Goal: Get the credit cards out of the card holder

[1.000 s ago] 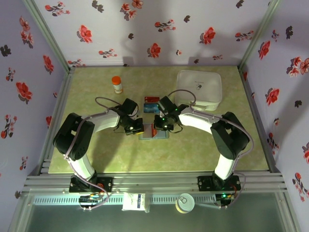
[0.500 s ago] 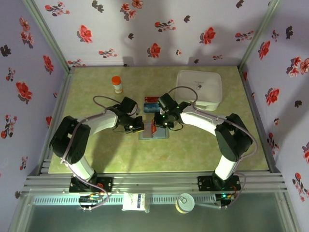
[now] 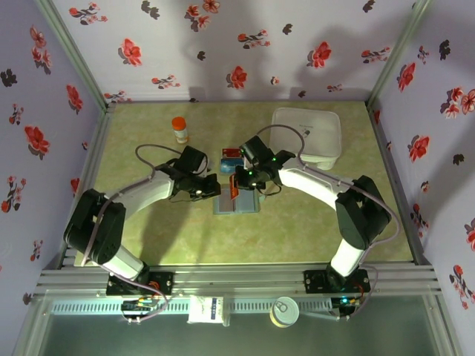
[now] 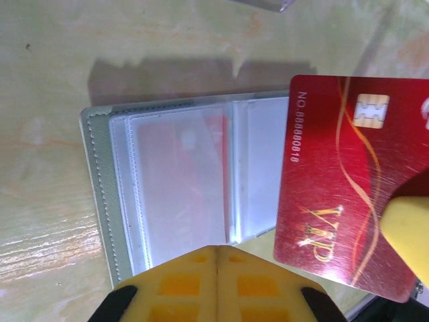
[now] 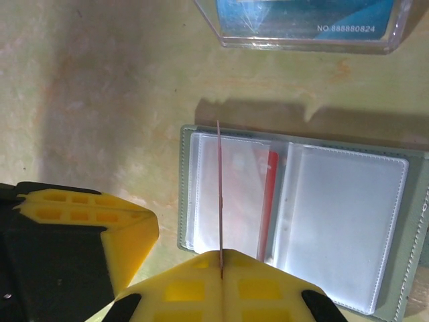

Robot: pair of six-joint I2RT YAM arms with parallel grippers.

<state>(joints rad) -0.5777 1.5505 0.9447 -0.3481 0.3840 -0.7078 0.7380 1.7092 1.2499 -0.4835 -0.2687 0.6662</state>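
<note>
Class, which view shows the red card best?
Left wrist: the red card faces the lens, number and chip legible. Right wrist sees it edge-on, a thin line; top external shows a small red speck.

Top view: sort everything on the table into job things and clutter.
Job: card holder, red card in right tool, blue card in clear tray.
Lying about: orange-capped bottle, white box.

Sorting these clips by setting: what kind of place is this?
Probably a lab test cell rather than a home: flower-print walls on a metal frame enclose a table, with the left arm and right arm bolted at its near edge.
</note>
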